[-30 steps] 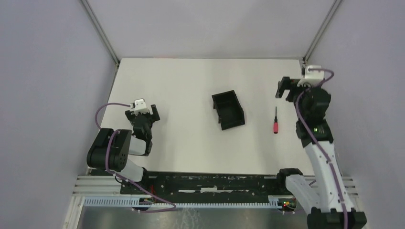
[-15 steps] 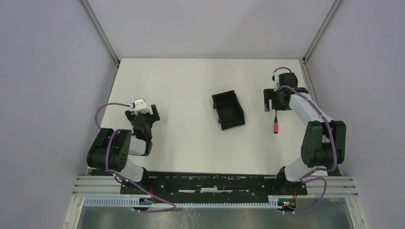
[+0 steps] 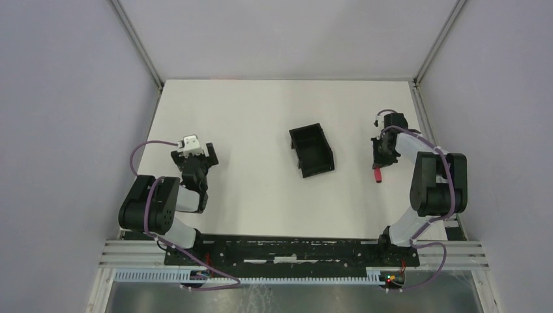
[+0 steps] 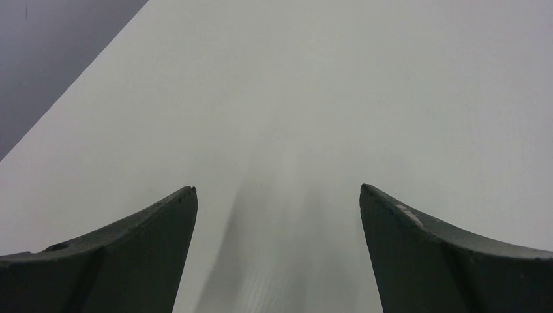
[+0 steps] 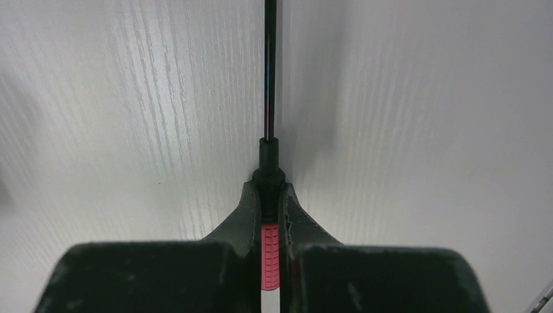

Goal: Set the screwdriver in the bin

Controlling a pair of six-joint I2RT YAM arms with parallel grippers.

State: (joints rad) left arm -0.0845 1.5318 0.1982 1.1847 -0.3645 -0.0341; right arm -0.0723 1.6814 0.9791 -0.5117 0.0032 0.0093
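Note:
The screwdriver (image 5: 269, 254) lies on the white table, red handle toward my right wrist camera and thin black shaft pointing away. My right gripper (image 5: 268, 190) is shut on it, fingers pinching the black collar and the front of the red handle. In the top view the right gripper (image 3: 379, 158) is down over the screwdriver (image 3: 377, 175), only the red handle end showing below it. The black bin (image 3: 312, 150) stands open-topped on the table to the left of that gripper. My left gripper (image 4: 277, 195) hangs open above bare table near the left side (image 3: 194, 158).
White tabletop (image 3: 261, 111) bounded by grey walls at the back and sides. A metal rail (image 3: 287, 251) runs along the near edge by the arm bases. The right arm's elbow (image 3: 440, 182) is folded near the table's right edge.
My right arm swung down from beside the back right corner onto the screwdriver, and its jaws went from open to shut on it. The left arm and bin stayed put.

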